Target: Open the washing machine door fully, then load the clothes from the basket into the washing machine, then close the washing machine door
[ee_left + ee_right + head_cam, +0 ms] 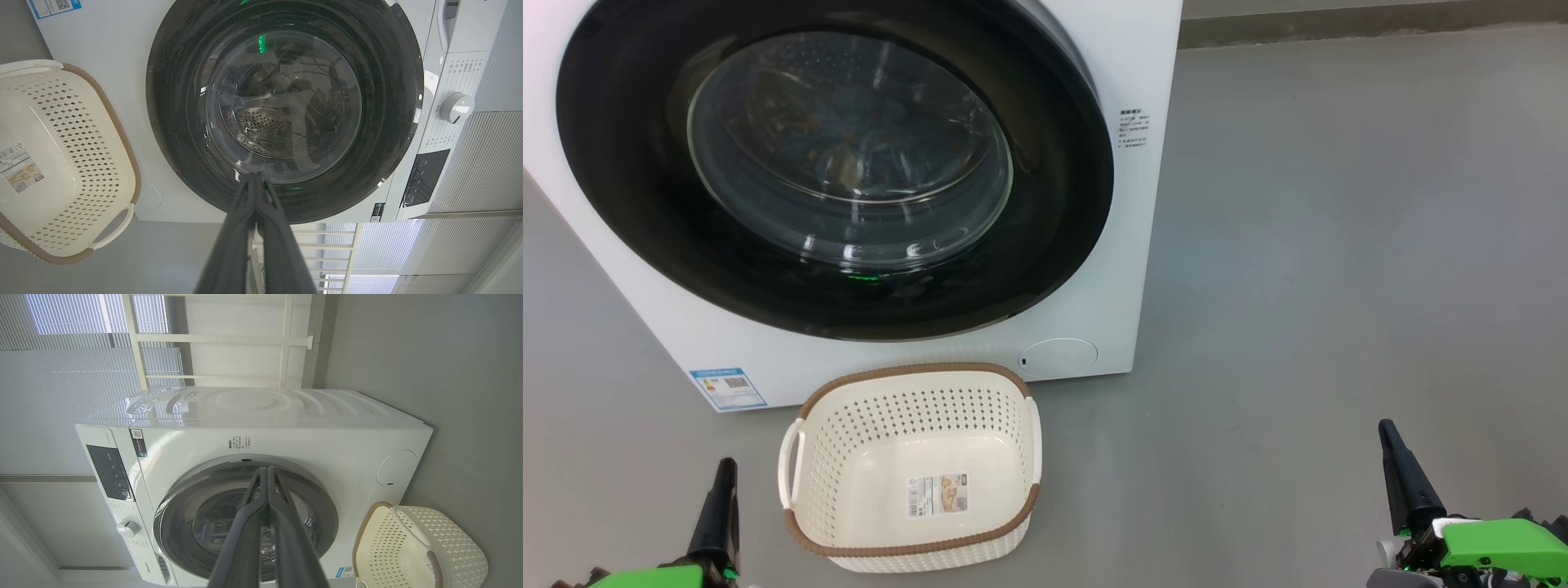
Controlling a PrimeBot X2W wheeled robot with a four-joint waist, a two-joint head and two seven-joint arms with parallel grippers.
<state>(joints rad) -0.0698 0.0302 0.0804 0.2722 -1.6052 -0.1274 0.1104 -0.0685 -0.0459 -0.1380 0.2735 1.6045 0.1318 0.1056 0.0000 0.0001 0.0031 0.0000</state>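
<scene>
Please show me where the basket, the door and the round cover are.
Basket (907, 412): head view, on its perforated back wall.
Door (849, 155): head view, on its glass window.
Round cover (1058, 357): head view, on its middle.

washing machine (1147, 286) top cut off, blue sticker (727, 388) print illegible

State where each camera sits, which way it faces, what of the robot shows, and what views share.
Head view: on the head, looking forward and down at the shut washing machine door and basket; left gripper lower left, right gripper lower right.
Left wrist view: on the left wrist, along its shut fingers, facing the door.
Right wrist view: on the right wrist, along its shut fingers, facing the washing machine.
Shared: all three show door and basket.
</scene>
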